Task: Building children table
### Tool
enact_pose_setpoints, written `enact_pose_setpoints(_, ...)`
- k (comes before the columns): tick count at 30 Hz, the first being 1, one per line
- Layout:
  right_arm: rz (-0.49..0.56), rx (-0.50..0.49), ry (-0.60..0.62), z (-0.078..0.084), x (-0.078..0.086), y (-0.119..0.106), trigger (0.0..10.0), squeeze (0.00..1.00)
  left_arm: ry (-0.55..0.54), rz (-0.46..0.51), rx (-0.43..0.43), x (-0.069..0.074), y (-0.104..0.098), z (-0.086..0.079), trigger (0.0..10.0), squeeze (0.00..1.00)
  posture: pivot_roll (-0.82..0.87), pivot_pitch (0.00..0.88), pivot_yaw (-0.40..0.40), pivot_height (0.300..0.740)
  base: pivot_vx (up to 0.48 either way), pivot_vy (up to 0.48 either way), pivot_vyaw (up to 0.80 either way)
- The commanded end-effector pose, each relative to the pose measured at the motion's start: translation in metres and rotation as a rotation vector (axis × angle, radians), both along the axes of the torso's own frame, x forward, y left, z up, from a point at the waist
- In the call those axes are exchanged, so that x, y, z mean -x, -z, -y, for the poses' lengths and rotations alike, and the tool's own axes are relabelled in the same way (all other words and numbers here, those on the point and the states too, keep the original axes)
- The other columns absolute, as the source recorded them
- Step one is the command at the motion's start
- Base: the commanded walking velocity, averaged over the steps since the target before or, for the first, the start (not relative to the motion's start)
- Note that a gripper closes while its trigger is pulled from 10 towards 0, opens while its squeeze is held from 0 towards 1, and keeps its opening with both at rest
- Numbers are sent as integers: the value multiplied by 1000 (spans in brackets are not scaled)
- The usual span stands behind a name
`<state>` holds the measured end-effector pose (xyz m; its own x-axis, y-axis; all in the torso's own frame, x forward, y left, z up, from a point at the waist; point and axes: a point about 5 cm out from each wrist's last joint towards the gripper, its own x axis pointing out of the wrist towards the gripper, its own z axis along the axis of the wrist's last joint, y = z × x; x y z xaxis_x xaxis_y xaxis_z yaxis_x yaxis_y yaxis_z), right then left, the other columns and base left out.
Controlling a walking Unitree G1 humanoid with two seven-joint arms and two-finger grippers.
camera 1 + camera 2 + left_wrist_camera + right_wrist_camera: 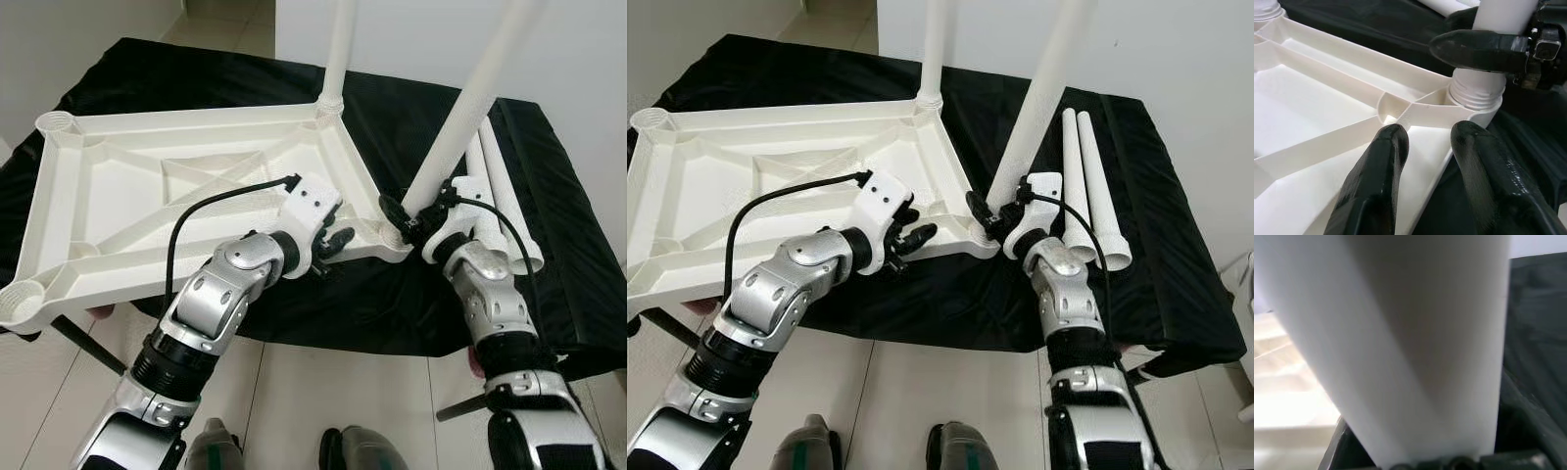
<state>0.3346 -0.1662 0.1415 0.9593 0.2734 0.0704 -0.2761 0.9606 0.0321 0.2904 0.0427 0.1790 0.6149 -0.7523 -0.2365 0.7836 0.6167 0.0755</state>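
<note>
At tabletop point(147, 186) corner socket, right claw point(407, 217) grips leg point(468, 108); left claw point(331, 245) straddles rim.

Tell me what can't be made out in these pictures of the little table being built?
- Tops of both standing legs: cut off by the upper edge in the eye views.
- How deep the tilted leg sits in its corner socket: hidden by the right end effector.
- Right wrist view: blurred, close white leg.
</note>
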Motion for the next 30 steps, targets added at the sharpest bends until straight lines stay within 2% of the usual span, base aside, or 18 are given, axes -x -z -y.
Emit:
enact_pose_setpoints(1,-52,-46,114,6,3,9,0,0,14,12,-4,0,-2,1,10000,0,-19,18,-72,740,0,0,0)
enact_pose_setpoints(2,-52,-46,114,6,3,9,0,0,14,12,-4,0,-2,1,10000,0,-19,18,-72,740,0,0,0)
enact_pose_setpoints(4,-55,-51,214,5,6,10,0,0,21,15,0,0,-3,3,10000,0,-19,18,-72,740,0,0,0)
enact_pose_setpoints(5,-55,-51,214,5,6,10,0,0,21,15,0,0,-3,3,10000,0,-19,18,-72,740,0,0,0)
enact_pose_setpoints(6,-49,-38,323,3,11,12,0,0,28,16,6,1,-4,5,10000,0,-30,20,-66,740,0,0,0)
enact_pose_setpoints(13,-108,-126,450,-13,21,19,0,0,35,9,15,2,-3,8,10000,0,-34,22,-61,740,0,0,0)
enact_pose_setpoints(20,-107,-106,503,-8,24,18,0,0,42,1,21,4,-3,11,10000,0,-35,23,-62,740,0,0,0)
enact_pose_setpoints(21,-103,-84,514,-5,24,18,6706,0,43,0,23,5,-2,12,10000,0,-37,22,-61,740,0,0,0)
enact_pose_setpoints(22,-100,-66,524,-5,24,17,10000,0,43,-1,24,5,-2,12,10000,0,-37,22,-61,740,0,0,0)
enact_pose_setpoints(27,-84,-70,448,-8,19,15,10000,0,44,-2,28,5,-2,13,10000,0,-39,19,-60,740,0,0,0)
enact_pose_setpoints(28,-72,-76,423,-8,18,13,10000,1000,46,-3,29,5,-2,14,10000,0,-38,19,-61,740,0,0,0)
enact_pose_setpoints(30,-59,-85,390,-9,17,11,10000,1000,50,-2,30,6,-2,15,10000,0,-35,13,-66,740,0,0,0)
